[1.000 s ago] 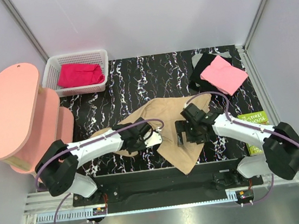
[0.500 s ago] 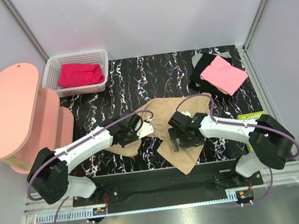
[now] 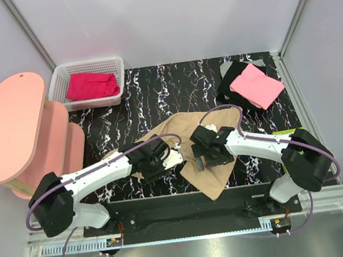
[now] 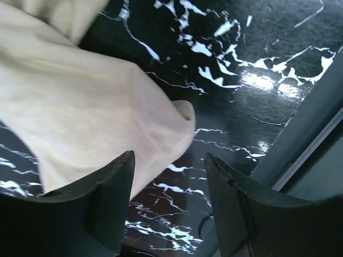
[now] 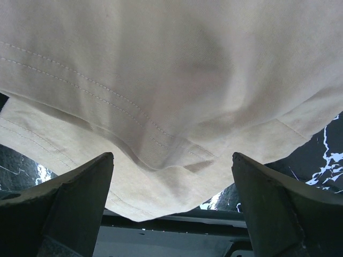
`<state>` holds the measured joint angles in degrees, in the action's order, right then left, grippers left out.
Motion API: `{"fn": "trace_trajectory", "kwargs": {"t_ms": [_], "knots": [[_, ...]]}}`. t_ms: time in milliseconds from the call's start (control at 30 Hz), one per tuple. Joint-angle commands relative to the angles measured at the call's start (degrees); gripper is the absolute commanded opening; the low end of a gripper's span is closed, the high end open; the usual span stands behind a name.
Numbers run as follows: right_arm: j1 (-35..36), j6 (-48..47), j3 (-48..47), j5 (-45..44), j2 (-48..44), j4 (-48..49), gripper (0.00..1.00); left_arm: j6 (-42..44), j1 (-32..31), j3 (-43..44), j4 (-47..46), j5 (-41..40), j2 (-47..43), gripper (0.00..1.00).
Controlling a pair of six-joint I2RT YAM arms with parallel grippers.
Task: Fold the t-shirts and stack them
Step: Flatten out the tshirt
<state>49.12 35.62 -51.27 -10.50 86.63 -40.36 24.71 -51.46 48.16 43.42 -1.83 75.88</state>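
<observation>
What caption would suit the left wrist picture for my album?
Open left gripper over the edge of the tan t-shirt on the black marbled table.

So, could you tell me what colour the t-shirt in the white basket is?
Magenta-red t-shirt, clearest in the top external view.

A tan-beige t-shirt [image 3: 210, 180] is spread out crumpled and loosely doubled over at the near middle of the table [image 3: 172, 84], with one pointed corner reaching the near edge; double rows of stitching are seen along its hem. A pink t-shirt [image 3: 256, 85] is laid folded on a black t-shirt [image 3: 231, 76] at the far right. A magenta-red t-shirt [image 3: 91, 85] is bunched inside the basket [image 3: 59, 76] at the far left.
</observation>
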Motion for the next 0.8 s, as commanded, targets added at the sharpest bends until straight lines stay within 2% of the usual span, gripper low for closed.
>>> {"fn": "trace_trajectory", "kwargs": {"t_ms": [0,67,133,167,267,367,467,567,600,667,700,767], "knots": [[0.4,-0.4,-1.7,-2.2,0.0,-0.2,1.0,-3.7,-1.0,-1.8,-3.2,0.7,1.4,0.6],[0.4,-0.3,-1.6,-2.2,-0.1,0.0,1.0,-4.2,-1.0,-2.4,-4.5,-0.4,2.9,0.63],[0.4,-0.2,-1.5,-1.9,-0.1,0.2,1.0,-4.7,-1.0,-2.5,-5.3,-1.0,3.5,0.79],[0.4,-0.1,-1.3,-1.7,-0.1,0.3,1.0,-4.9,-1.0,-2.3,-5.7,-1.1,3.3,0.94],[0.4,0.1,-0.8,-1.5,-0.5,0.6,1.0,-5.5,-1.1,-1.8,-6.0,-0.2,1.6,0.98],[0.4,0.3,-0.3,-1.0,-0.6,1.2,1.0,-5.6,-1.4,-1.5,-6.6,-0.4,1.1,0.96],[0.4,0.5,-0.2,-0.4,-0.3,1.8,1.0,-6.2,-1.7,-1.3,-7.6,-0.2,3.1,0.9],[0.4,0.8,-0.1,-0.4,-0.4,2.0,1.0,-6.6,-2.3,-1.1,-9.3,-0.4,5.7,0.75],[0.4,0.8,0.0,-0.5,-0.6,2.0,1.0,-6.5,-2.4,-1.2,-9.8,-0.8,6.8,0.61],[0.4,0.9,0.2,-0.7,-1.0,2.0,1.0,-6.0,-2.6,-1.5,-10.6,-2.0,8.0,0.45],[0.4,0.9,0.4,-0.7,-1.4,2.0,1.0,-5.8,-2.6,-1.6,-10.9,-2.4,8.8,0.32],[0.4,0.9,0.6,-0.9,-1.6,2.0,1.0,-5.4,-2.6,-2.4,-11.8,-3.3,9.2,0.23]]}}
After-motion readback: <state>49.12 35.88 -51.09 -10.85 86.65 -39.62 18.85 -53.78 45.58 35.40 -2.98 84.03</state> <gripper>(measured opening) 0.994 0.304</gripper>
